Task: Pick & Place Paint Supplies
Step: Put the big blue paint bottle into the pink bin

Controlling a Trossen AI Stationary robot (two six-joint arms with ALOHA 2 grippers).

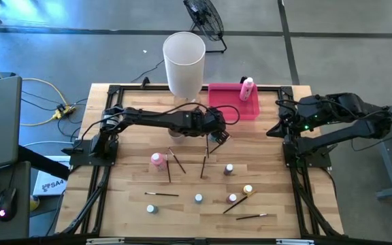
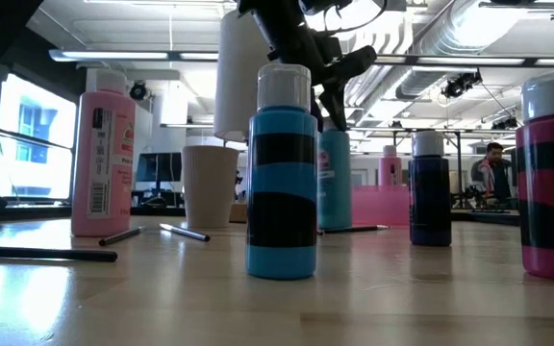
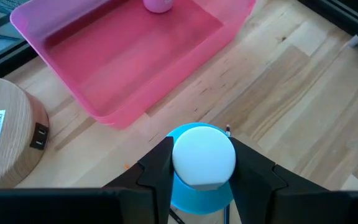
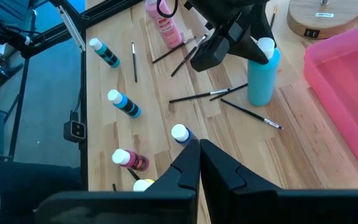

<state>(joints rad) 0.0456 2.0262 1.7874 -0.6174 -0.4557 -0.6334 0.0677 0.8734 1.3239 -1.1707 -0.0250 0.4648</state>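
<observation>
Closest to your low camera stands a tiny blue-and-black striped paint bottle (image 2: 282,173) with a white cap, just left of frame centre; a pink-and-black one (image 2: 552,183) cuts the right edge; a tall pink bottle (image 2: 102,159) stands at the left with paintbrushes (image 2: 183,232) lying near its base.

Look at your high view: your left gripper (image 1: 216,135) sits just above frame centre, below the pink tray (image 1: 231,109); its fingers (image 3: 156,169) clamp the white-capped teal bottle (image 3: 202,163), which stands upright on the wooden table (image 1: 278,170); in the right wrist view that teal bottle (image 4: 263,74) touches the table near the tray's corner, right of centre.

Your tray already holds one pink bottle (image 1: 248,89) at its upper right; the tall white cylinder (image 1: 184,62) stands on its wooden base to the tray's left.

Your right gripper (image 4: 199,151) has its fingers pressed together on nothing; its arm waits folded at the right edge of the high view.

Across the lower half of the high view you still have several small capped bottles (image 1: 229,169) and brushes (image 1: 162,194) scattered.
</observation>
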